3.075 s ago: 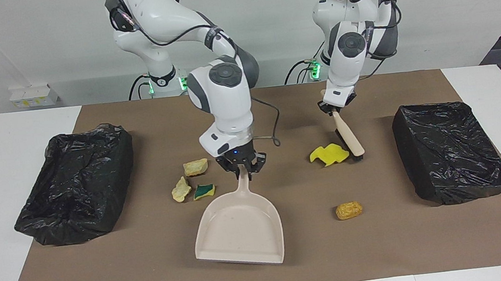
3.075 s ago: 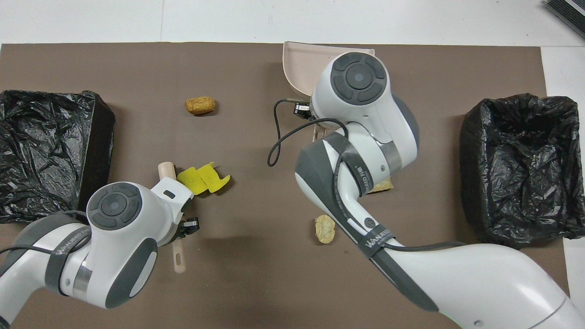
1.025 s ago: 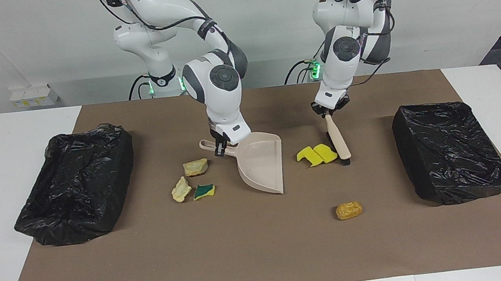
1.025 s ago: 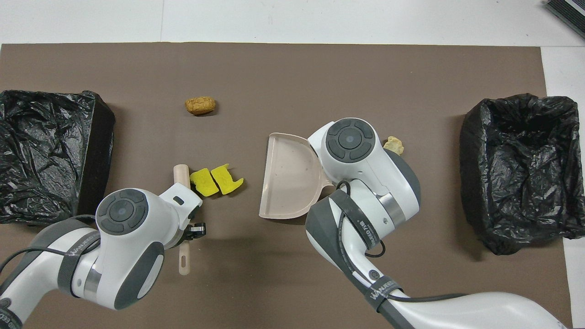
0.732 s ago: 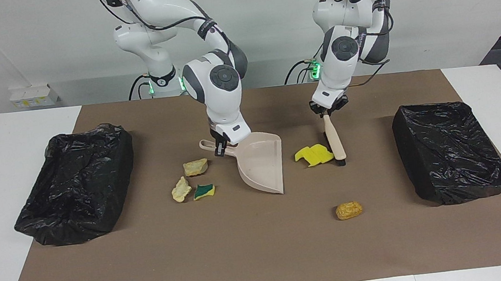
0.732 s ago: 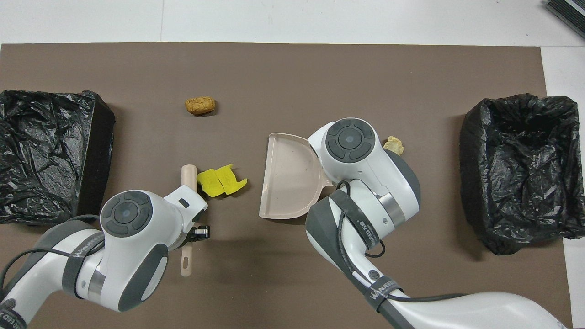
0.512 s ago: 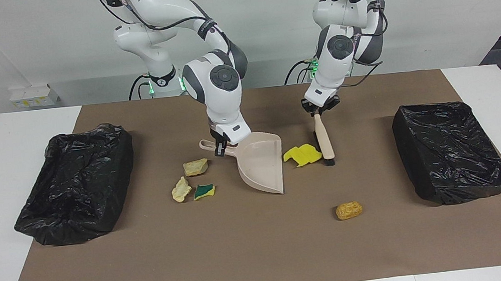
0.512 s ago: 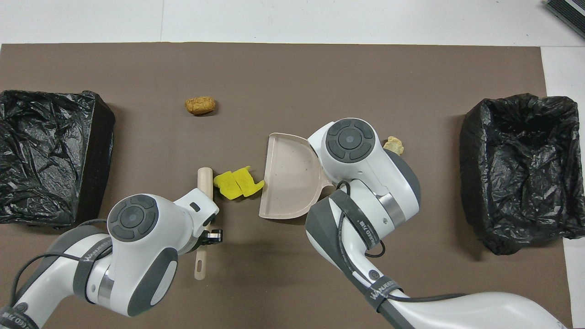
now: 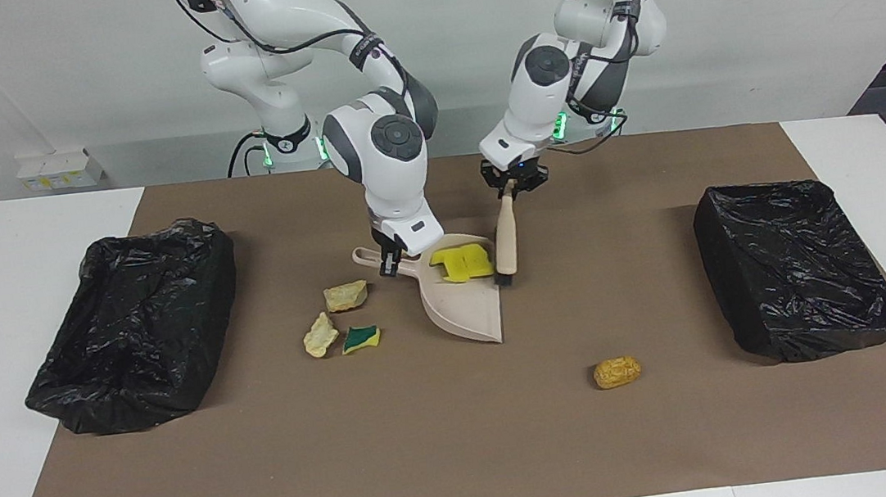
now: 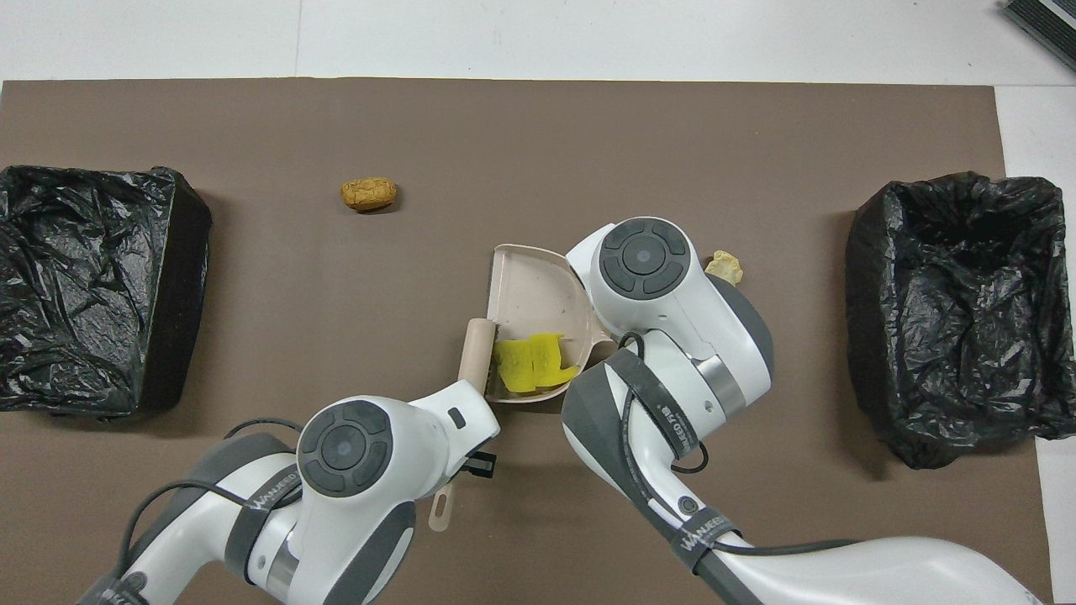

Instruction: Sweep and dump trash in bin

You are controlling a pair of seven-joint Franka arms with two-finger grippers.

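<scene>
Mid-tabletop, left hand (image 9: 513,184) pinching brush (image 9: 505,240) has yellow sponge pieces (image 9: 462,263) inside dustpan (image 9: 466,309), right hand (image 9: 389,259) clamped on its handle. Sweep step. Other trash: three chunks (image 9: 341,318) beside pan, orange chunk (image 9: 617,372) apart. Next, probably: sweep those or dump in a bin (image 9: 799,265).

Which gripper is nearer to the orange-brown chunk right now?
Left. The left gripper holds the brush at the dustpan's mouth, toward the orange-brown chunk. The right gripper grips the dustpan's handle.
</scene>
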